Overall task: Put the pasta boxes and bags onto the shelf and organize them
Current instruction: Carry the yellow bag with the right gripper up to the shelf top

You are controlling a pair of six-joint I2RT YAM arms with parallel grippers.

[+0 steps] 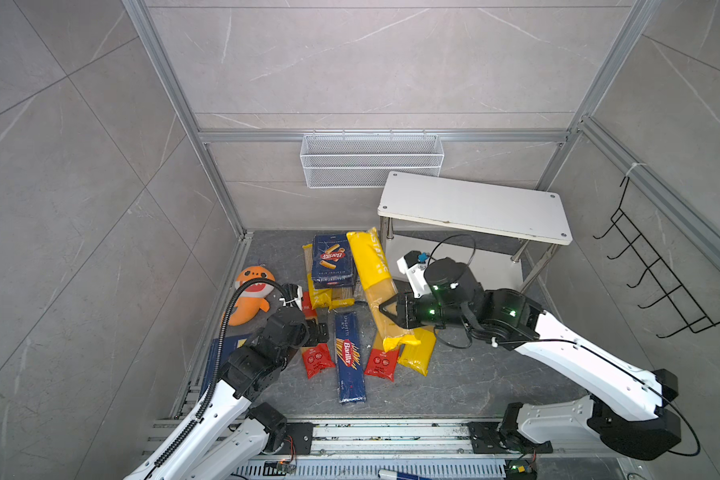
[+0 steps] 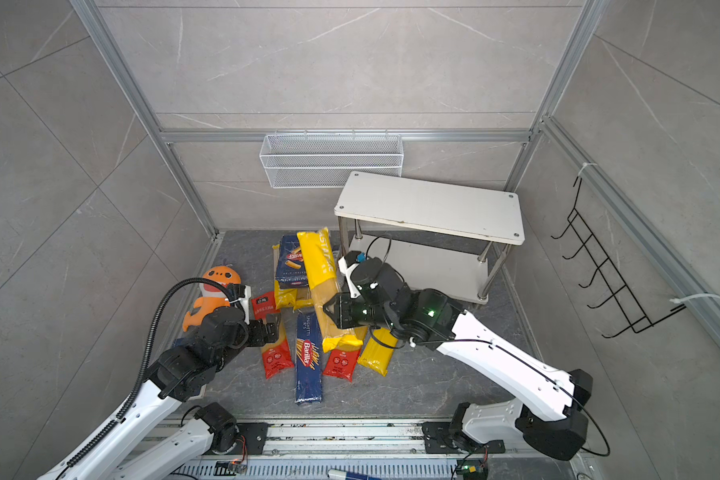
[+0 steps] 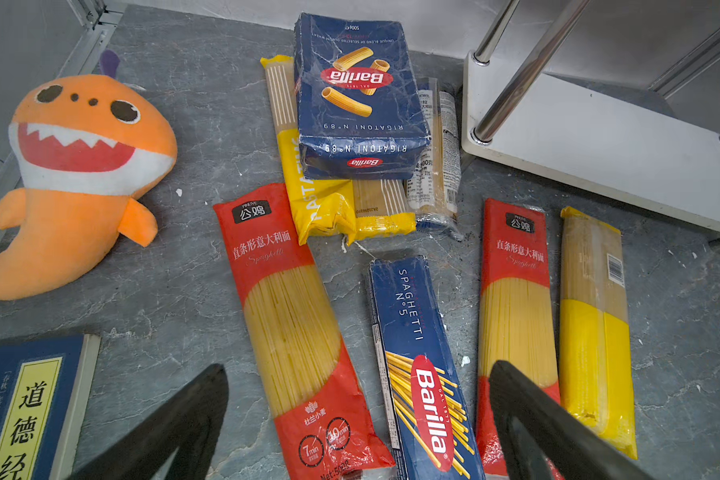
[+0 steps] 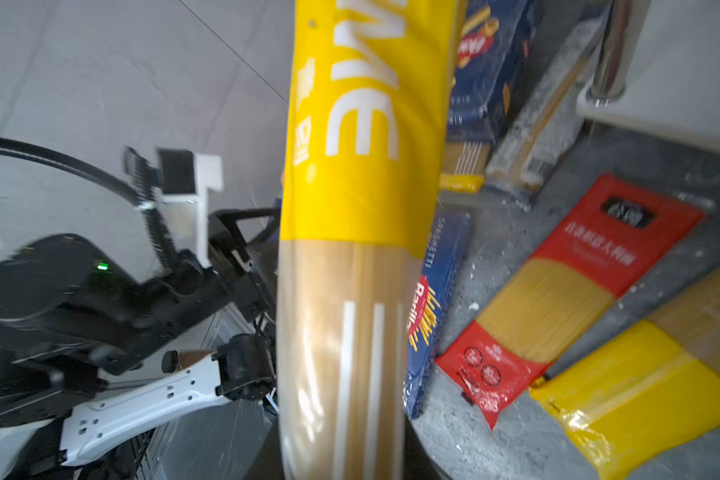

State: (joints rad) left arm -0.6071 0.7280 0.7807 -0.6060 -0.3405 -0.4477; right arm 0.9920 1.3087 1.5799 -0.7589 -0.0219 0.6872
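My right gripper (image 1: 385,309) (image 4: 341,457) is shut on a long yellow-ended spaghetti bag (image 1: 373,274) (image 4: 358,166) and holds it tilted above the pile, its far end toward the shelf (image 1: 474,203) (image 2: 429,203). The wide Barilla box (image 1: 333,262) (image 3: 358,95) lies on top of other bags. On the floor, the long narrow Barilla box (image 1: 349,357) (image 3: 420,365) lies between two red-ended bags (image 3: 292,307) (image 3: 516,316). Another yellow bag (image 3: 595,328) rests beside them. My left gripper (image 1: 319,332) (image 3: 358,368) hovers open over the left red bag, holding nothing.
An orange shark plush (image 1: 252,291) (image 3: 80,166) and a dark blue book (image 3: 30,407) lie at the left. A white wire mesh basket (image 1: 371,160) hangs on the back wall. On the right wall there is a black hook rack (image 1: 657,286).
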